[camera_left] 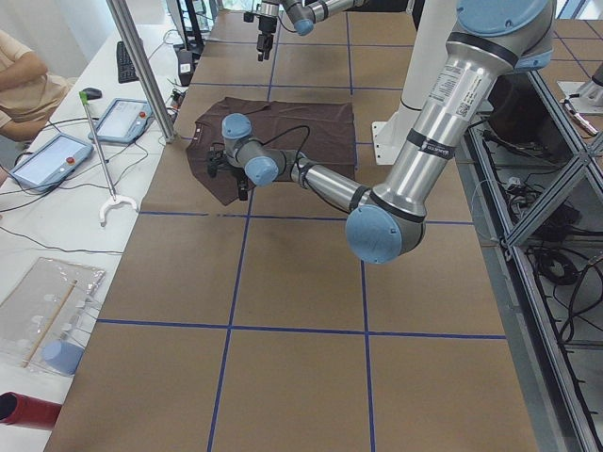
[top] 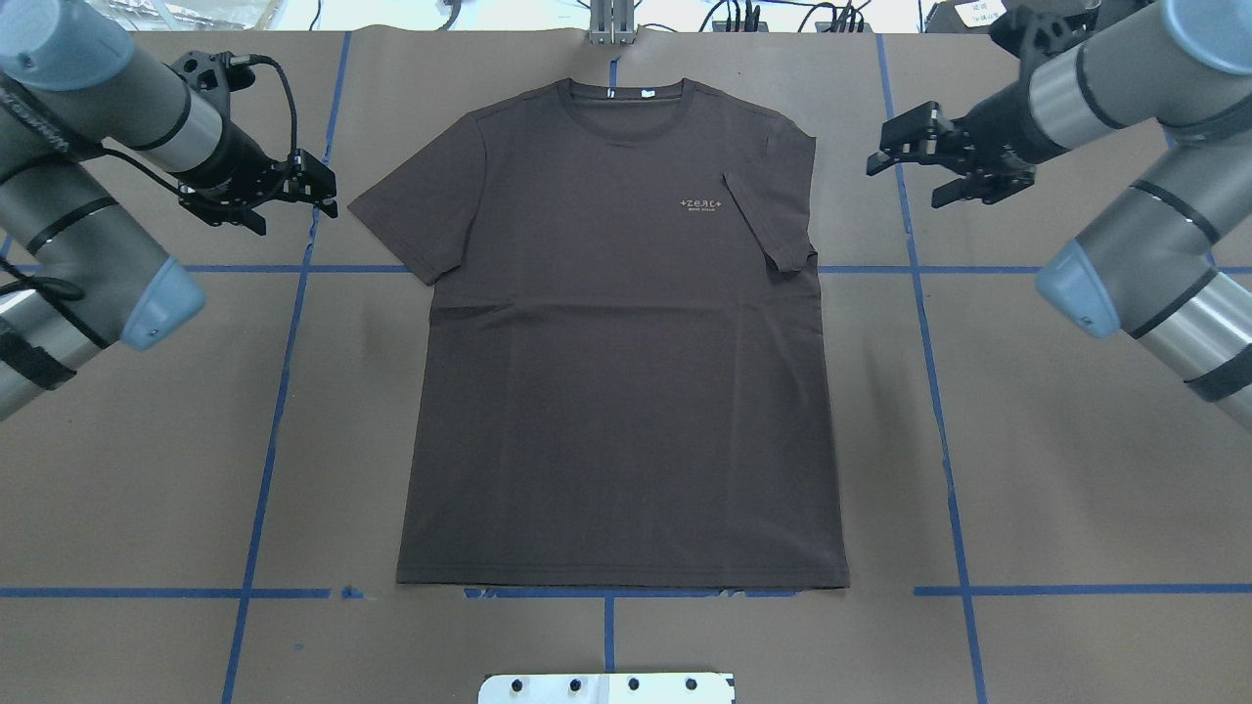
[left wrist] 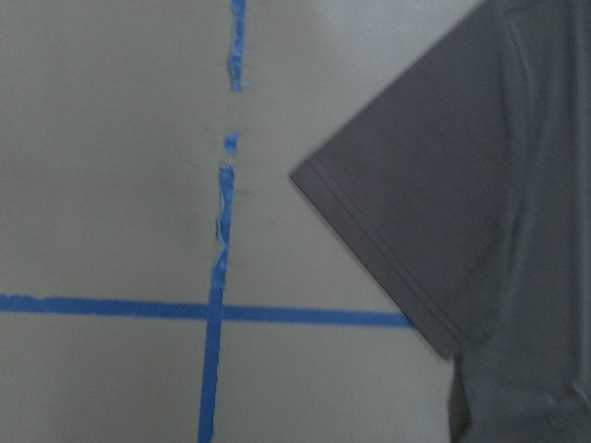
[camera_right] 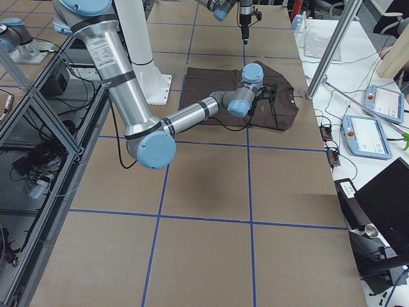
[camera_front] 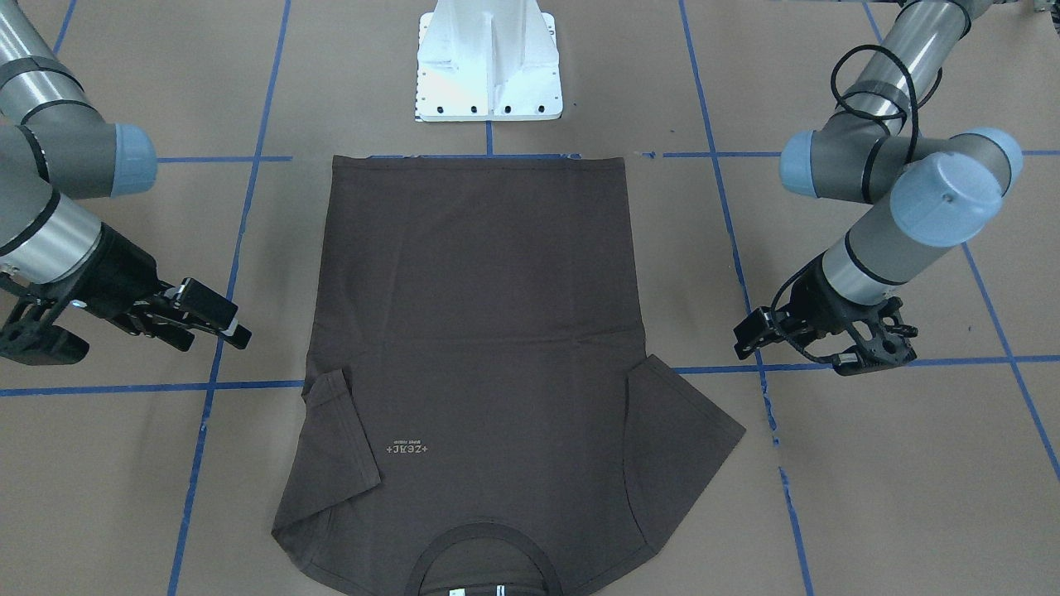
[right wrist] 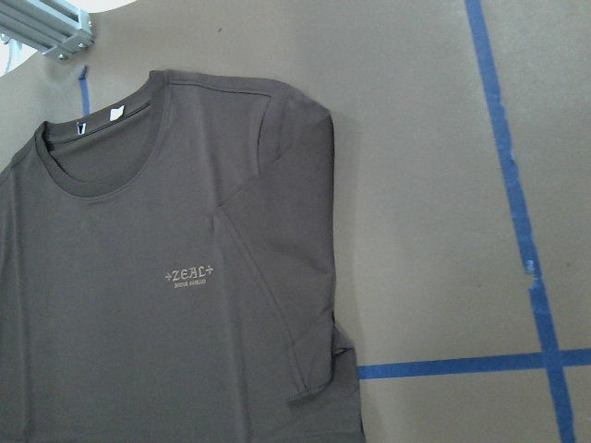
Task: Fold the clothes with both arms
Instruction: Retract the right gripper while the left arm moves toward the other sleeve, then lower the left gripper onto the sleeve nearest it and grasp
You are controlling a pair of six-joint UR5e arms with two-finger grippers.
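- The dark brown T-shirt (top: 616, 391) lies flat and face up in the middle of the brown tabletop (top: 1076, 469). Its hem is on the near side, by my white pedestal base (camera_front: 489, 62), and its collar (top: 626, 93) is at the far edge.
- White neck labels (top: 646, 93) show inside the collar, and the small pale logo (top: 700, 203) sits on the chest, right of centre.
- The shirt's left sleeve (top: 401, 220) is spread out flat, pointing away from the body.
- The right sleeve (top: 768, 220) is folded in over the chest, and its edge lies just beside the logo.
- My left arm (top: 88, 235) reaches in from the left. The left jaws stand apart and hold nothing. They are just left of the spread sleeve, over a blue tape line (top: 274, 420), and do not touch the cloth.
- My left wrist view shows that sleeve's hemmed corner close to a crossing of the tape lines.
- My right arm (top: 1164, 220) comes in from the right. The right jaws are also spread and hold nothing. They are level with the right shoulder of the shirt, with bare tabletop between us.
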